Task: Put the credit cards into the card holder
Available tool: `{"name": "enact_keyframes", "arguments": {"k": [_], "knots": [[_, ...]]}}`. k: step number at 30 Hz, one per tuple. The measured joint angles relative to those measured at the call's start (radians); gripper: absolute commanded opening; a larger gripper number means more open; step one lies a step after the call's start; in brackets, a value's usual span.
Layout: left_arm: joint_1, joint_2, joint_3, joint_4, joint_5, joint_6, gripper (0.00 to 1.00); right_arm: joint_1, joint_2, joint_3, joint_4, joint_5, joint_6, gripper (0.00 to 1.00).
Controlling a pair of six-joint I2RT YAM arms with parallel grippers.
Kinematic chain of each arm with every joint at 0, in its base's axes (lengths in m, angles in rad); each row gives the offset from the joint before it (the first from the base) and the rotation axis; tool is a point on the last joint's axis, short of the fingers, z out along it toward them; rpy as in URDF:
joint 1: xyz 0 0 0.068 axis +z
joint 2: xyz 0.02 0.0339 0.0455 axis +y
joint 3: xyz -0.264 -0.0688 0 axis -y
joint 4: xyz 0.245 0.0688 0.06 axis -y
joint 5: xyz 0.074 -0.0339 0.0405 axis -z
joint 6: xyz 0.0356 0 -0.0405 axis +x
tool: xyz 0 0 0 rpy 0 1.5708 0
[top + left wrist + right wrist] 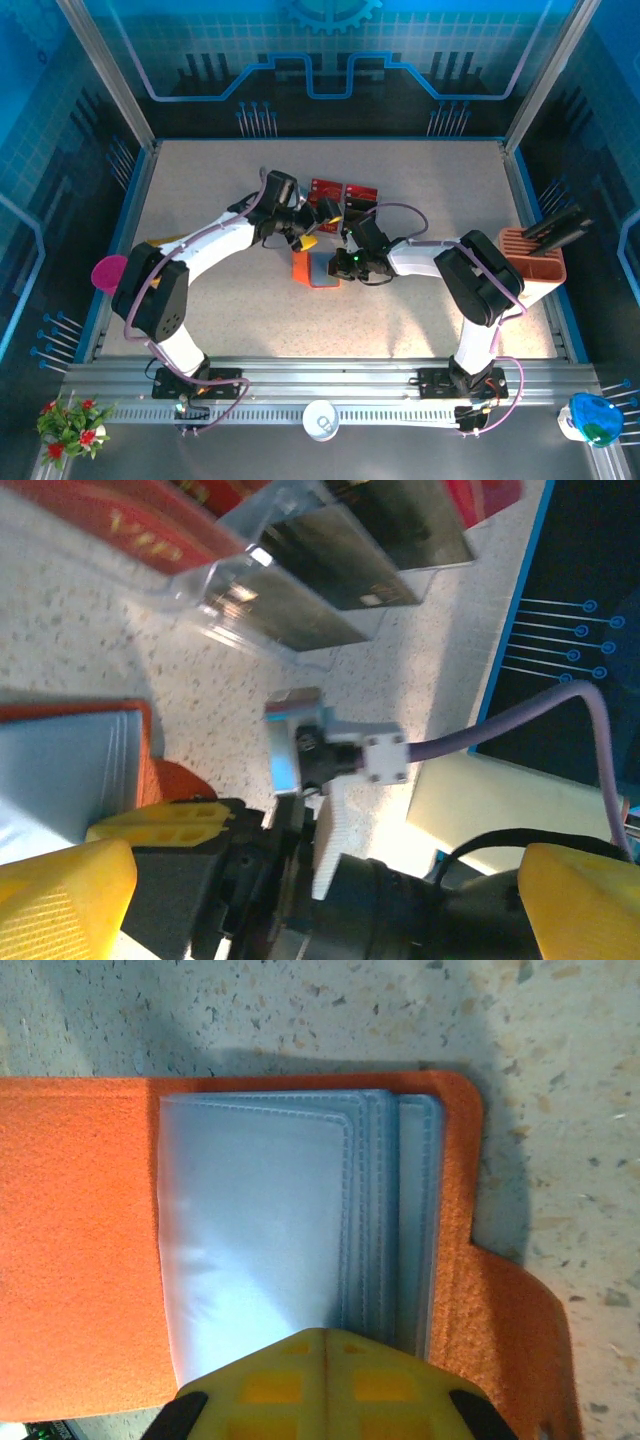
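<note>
Right gripper (325, 1385), fingers shut, pinches the sleeves (260, 1240) of the open card holder (80, 1250) directly beneath it. Left gripper (318, 226), jaws fully spread and empty, is nearer the credit cards (400, 535), which lie just ahead with long axes oblique to its jaws.

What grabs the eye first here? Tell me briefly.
The orange card holder lies open mid-table, its grey pockets showing at the tip of the shut right gripper. Just behind it the left gripper hangs open near the red credit cards lying farther back.
</note>
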Motion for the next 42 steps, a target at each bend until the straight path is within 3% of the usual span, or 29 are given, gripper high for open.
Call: {"name": "enact_keyframes", "arguments": {"k": [4, 11, 30, 42], "knots": [[0.003, 0.0, -0.08, 0.069, 0.018, -0.066, 0.99, 0.0, 0.001, -0.003, 0.007, 0.0, 0.007, 0.0], [0.046, 0.0, -0.144, 0.073, 0.025, -0.045, 0.99, 0.0, 0.001, -0.018, 0.037, -0.003, 0.021, 0.0], [0.059, 0.097, -0.138, -0.087, -0.034, 0.365, 0.99, 0.013, -0.005, -0.048, 0.098, 0.0, 0.063, 0.0], [-0.006, 0.081, -0.127, -0.141, -0.185, 0.538, 0.99, 0.016, -0.075, 0.0, -0.071, 0.044, 0.023, 0.0]]}}
